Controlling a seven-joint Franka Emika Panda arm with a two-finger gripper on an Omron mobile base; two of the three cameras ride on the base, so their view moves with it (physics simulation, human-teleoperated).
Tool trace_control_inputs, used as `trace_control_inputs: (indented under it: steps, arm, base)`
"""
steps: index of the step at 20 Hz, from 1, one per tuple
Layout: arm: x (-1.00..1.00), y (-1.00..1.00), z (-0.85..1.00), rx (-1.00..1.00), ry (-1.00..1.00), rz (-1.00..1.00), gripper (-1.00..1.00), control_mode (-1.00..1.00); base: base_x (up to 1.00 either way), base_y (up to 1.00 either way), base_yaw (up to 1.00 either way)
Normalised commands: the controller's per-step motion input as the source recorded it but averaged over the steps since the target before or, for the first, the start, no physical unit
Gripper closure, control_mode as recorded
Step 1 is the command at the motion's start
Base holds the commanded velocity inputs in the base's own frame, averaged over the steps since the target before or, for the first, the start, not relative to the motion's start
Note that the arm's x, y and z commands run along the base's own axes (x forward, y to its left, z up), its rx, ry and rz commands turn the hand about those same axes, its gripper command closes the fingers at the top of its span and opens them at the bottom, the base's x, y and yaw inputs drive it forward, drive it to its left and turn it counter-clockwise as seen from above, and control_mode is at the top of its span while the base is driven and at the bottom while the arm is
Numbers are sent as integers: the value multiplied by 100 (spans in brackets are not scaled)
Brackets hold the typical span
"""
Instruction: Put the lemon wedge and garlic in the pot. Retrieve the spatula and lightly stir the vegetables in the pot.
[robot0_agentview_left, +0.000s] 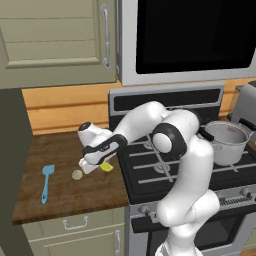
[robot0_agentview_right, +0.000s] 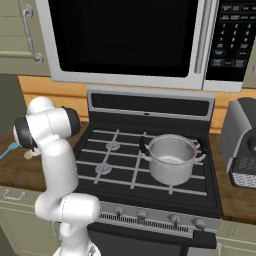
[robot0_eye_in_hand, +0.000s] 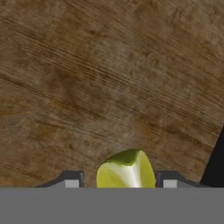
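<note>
Gripper (robot0_agentview_left: 102, 166) is down at the wood counter (robot0_agentview_left: 60, 150), centre-left of the left base view, right over the wedge (robot0_agentview_left: 106, 167); in the hand view the wedge (robot0_eye_in_hand: 126, 169) sits bottom centre between the two fingertips (robot0_eye_in_hand: 72, 180), a thin gap visible on each side; jaws at a middling width, straddling the wedge; cannot tell if they touch it yet; wedge looks to be on the counter, not lifted.

Garlic (robot0_agentview_left: 77, 174) lies on the counter just left of the gripper, near the wedge but apart from it; spatula (robot0_agentview_left: 46, 183) lies flat further left, lower left of the frame, blade at the top end, handle running down toward the counter's front edge; well apart from the garlic.

Pot (robot0_agentview_left: 228, 141) stands upright on the stove (robot0_agentview_left: 165, 165) at the right edge of the left base view; in the right base view the pot (robot0_agentview_right: 171, 158) is centre-right on a right-hand burner, black handle pointing left, pale inside showing nothing in it.

Coffee machine is at the right edge of the right base view, beside the stove; microwave (robot0_agentview_right: 135, 40) across the top above the stove; the spatula's tip (robot0_agentview_right: 7, 149) peeks out at the left edge behind the arm.
</note>
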Motion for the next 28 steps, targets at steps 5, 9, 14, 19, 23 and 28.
trace_control_inputs:
  steps: [5, 9, 14, 19, 23, 28]
  arm:
    - [-31, -14, -7, 0, 0, -3, 100, -100]
    - [-74, -21, 21, 0, -12, -3, 100, -100]
    - [-85, -36, 93, 3, -30, -6, 100, -100]
    - [-26, -86, 100, 14, -13, -22, 100, -100]
    - [-24, -100, 100, 12, -8, -28, 100, -100]
    - [-17, -100, 84, 14, -3, -25, 100, -100]
  base:
    - [0, 0, 0]
    - [0, 0, 0]
    - [0, 0, 0]
    - [0, 0, 0]
    - [0, 0, 0]
    - [0, 0, 0]
